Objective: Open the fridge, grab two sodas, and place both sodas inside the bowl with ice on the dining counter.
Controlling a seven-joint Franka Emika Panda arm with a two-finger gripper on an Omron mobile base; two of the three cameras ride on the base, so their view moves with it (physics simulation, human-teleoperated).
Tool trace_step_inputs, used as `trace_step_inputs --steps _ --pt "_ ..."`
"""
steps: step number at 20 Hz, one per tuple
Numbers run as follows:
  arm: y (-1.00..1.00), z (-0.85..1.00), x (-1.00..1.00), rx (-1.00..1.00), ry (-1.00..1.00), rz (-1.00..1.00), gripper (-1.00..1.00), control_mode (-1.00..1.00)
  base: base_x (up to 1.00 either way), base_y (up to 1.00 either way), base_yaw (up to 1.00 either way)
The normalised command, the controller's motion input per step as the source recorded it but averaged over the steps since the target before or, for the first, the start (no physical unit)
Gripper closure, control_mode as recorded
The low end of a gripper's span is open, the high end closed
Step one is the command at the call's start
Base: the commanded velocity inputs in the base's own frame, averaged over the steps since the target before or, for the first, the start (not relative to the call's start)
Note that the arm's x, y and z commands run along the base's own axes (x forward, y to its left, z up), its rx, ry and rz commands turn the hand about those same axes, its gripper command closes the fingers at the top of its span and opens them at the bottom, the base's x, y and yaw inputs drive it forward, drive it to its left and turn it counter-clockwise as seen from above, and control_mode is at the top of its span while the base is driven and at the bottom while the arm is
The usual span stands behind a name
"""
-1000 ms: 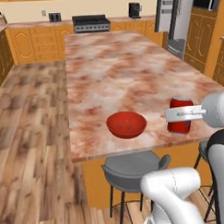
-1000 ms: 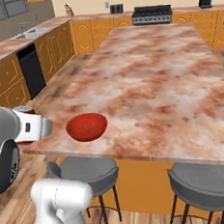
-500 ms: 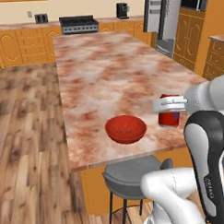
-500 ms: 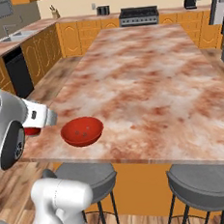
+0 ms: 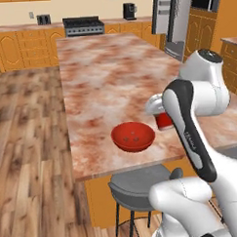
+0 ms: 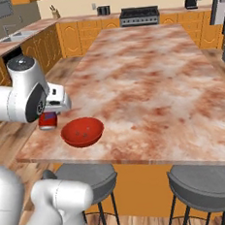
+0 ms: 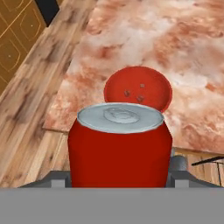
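Two grey stools [image 6: 205, 186] are standing under the near edge of the dining counter [image 6: 150, 76], and a black range [image 6: 138, 15] is sitting at the far wall. The red bowl [image 6: 82, 132] is resting near that edge. The bent arm is holding the gripper [image 6: 48, 121] beside the bowl, jaws apparently pinching the red can [image 7: 119, 146], though the fingers are mostly hidden

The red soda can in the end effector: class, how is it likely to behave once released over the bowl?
The red soda can looks rigid, so it should hold shape. Its smooth round wall suggests it may roll if it lands sideways. The red bowl is shallow and glossy, so the can could slide or tip against the rim.
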Motion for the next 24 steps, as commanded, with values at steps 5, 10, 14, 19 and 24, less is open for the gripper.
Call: trace_step_inputs --steps 5,10,14,19,24 --pt "0.0 -0.53 0.48 -0.22 0.22 0.19 1.0 -1.0 0.0 0.0 0.0" --pt "0.01 -0.43 0.36 -0.15 0.07 0.15 1.0 -1.0 0.0 0.0 0.0" --pt "0.0 -0.31 0.65 -0.06 0.0 0.05 1.0 -1.0 0.0 0.0 0.0" --pt "0.0 -0.5 0.62 -0.01 0.01 0.04 1.0 -1.0 0.0 0.0 0.0" --pt "0.0 -0.52 0.59 0.0 0.04 0.02 1.0 -1.0 0.0 0.0 0.0"
